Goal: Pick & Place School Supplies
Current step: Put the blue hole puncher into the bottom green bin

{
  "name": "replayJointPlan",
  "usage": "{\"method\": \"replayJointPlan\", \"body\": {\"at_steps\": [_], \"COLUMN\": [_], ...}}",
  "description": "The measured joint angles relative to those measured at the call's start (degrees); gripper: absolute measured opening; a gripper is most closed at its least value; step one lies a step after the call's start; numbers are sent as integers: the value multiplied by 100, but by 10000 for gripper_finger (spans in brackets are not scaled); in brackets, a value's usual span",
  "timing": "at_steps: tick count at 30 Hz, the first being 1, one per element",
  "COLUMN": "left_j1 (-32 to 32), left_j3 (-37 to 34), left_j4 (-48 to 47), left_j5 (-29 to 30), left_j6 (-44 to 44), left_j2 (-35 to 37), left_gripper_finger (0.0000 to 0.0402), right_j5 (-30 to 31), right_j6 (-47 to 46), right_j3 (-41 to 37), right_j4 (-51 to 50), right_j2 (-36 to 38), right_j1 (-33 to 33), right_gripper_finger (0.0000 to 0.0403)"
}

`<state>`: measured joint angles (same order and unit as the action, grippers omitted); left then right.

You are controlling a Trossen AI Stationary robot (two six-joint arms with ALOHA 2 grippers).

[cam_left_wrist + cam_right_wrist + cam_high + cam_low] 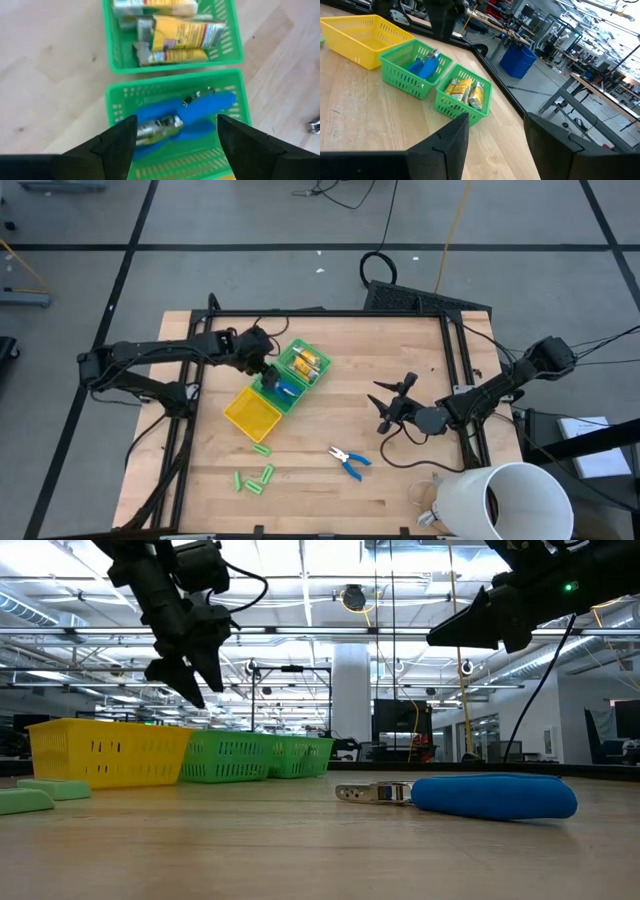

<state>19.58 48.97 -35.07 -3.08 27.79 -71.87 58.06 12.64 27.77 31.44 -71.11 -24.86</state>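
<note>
The left gripper (pixel 268 370) hovers spread over the middle green bin (pixel 172 85), where blue pliers (pixel 185 117) lie. The right gripper (pixel 385 402) waits spread, empty; another pair of pliers (pixel 348 461) and green sticks (pixel 254 479) lie on the table (pixel 400 350).

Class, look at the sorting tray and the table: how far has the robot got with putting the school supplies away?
Done: yellow packets fill one green bin, and blue pliers lie in the middle green bin. In hand: nothing; the left gripper hangs open above that bin, and the right gripper waits open. Left: one blue-handled pliers and the light-green sticks on the table; the yellow bin looks empty.
</note>
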Motion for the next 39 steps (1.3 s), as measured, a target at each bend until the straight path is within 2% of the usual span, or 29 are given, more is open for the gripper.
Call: {"method": "replayJointPlan", "body": {"at_steps": [6,11,19,23,29,33,39], "left_j1": [291,424,12,-147,-160,-155,-171], "left_j3": [0,4,-27,-377,-1459,-2132,-2755], "left_j4": [15,56,721,1832,3787,5199,6622], "left_j5": [5,9,-135,-522,-1654,-1738,-1745], "left_j6": [-399,-239,-1341,-1926,-2636,-2722,-2875], "left_j2": [447,858,1311,1449,1514,1495,1490], "left_gripper_finger": [278,278,278,278,278,278,278], "right_j5": [-117,-474,-1638,-2076,-2074,-2080,-2102], "right_j6": [0,-2,-482,-1231,-2107,-2711,-3006], "right_j3": [0,-2,-2,-2,457,1054,1331], "right_j4": [-4,-24,-257,-452,-1021,-1648,-1723], "right_j2": [0,0,0,-155,-803,-1525,-2338], "right_j1": [2,0,0,-106,-635,-856,-977], "right_gripper_finger": [180,180,180,180,180,180,180]}}
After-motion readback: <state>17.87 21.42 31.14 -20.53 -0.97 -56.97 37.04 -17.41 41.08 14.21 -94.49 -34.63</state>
